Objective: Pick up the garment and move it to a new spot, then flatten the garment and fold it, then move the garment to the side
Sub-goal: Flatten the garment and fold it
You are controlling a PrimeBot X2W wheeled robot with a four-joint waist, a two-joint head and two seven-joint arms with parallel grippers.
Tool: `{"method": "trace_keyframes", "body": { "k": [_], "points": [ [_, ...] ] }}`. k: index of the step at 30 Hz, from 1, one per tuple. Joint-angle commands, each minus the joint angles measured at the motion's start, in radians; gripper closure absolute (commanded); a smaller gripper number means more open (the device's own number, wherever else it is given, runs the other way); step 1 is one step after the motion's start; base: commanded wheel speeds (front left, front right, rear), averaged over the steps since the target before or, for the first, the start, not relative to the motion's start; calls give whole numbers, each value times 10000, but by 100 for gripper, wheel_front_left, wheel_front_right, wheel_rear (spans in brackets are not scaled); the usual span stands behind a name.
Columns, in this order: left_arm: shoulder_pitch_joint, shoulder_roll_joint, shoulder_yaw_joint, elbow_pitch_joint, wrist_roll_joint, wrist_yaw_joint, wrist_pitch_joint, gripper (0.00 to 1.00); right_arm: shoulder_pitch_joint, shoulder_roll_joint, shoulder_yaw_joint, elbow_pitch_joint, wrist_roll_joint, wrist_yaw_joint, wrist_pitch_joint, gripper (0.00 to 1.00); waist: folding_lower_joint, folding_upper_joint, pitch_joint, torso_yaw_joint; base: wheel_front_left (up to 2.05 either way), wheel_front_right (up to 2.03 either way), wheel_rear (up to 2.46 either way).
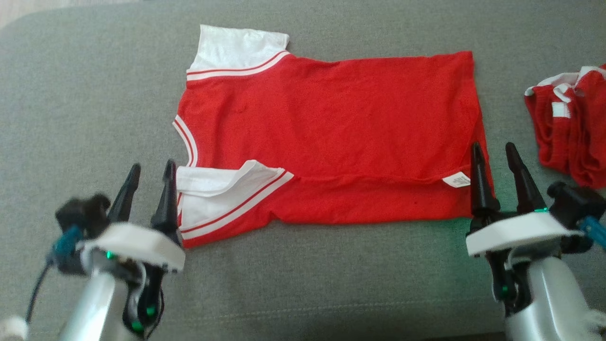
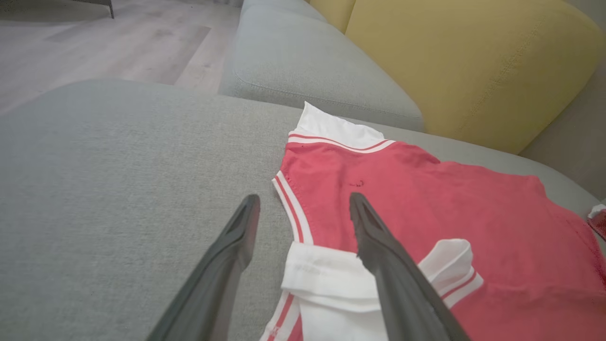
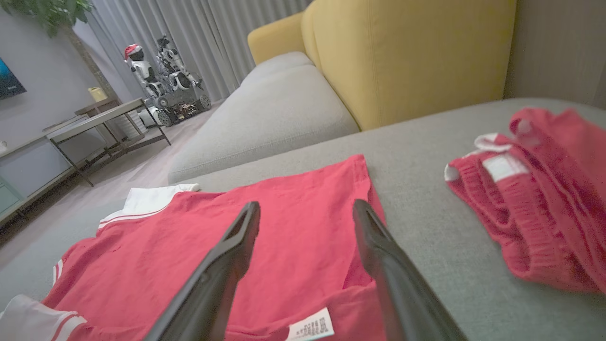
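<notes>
Garment (image 1: 326, 132) lies free; left gripper (image 1: 153, 164) and right gripper (image 1: 493, 145) both gape open, empty.

Garment (image 1: 331, 118): red cloth, matt and smooth, sleeves (image 1: 236, 47) of white cloth.
Sofa seat (image 1: 307, 284): grey woven cloth, looked coarse.
Backrest (image 3: 416, 52): yellow cloth, matt.
Left gripper (image 1: 153, 164), right gripper (image 1: 493, 144): fingers (image 2: 222, 265) were dark matt plastic.
Second garment (image 1: 573, 137): red cloth, ribbed at the band.

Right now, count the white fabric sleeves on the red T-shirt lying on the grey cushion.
2. One white sleeve sticks out at the far left corner of the red T-shirt; a second white sleeve lies folded over its near left corner, beside the left gripper. None looks hidden.
</notes>
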Motion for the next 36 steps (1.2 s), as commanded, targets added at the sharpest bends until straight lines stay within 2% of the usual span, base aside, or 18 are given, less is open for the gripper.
{"method": "trace_keyframes", "body": {
  "k": [1,8,11,17,27,32,36],
  "points": [
    [66,182,419,-414,171,129,-269,0,121,-78,284,-434,-233,-7,-190,0,0,0,-85,-10,0,0,0],
    [1507,218,476,-1397,961,917,-938,0,1085,-78,448,-1270,-1202,-7,-564,0,0,0,-645,43,0,0,0],
    [2043,172,441,-1616,1081,1052,-1009,0,1505,-78,456,-1503,-1323,-7,-434,0,0,0,-841,80,0,0,0],
    [2510,98,350,-1726,1085,1058,-1055,0,1870,-78,360,-1752,-1263,-7,-229,0,0,0,-1014,108,0,0,0],
    [2419,153,203,-1747,1058,958,-1029,0,1922,-78,260,-1806,-1043,-7,-115,0,0,0,-1094,132,0,0,0],
    [1916,200,-161,-1567,976,527,-621,0,1884,-78,-153,-1628,-1023,-7,312,0,0,0,-887,271,0,0,0],
    [1378,198,-363,-1043,671,204,177,0,1766,-78,-600,-1402,-1188,-7,1321,0,0,0,-509,281,0,0,0]
  ]
}}
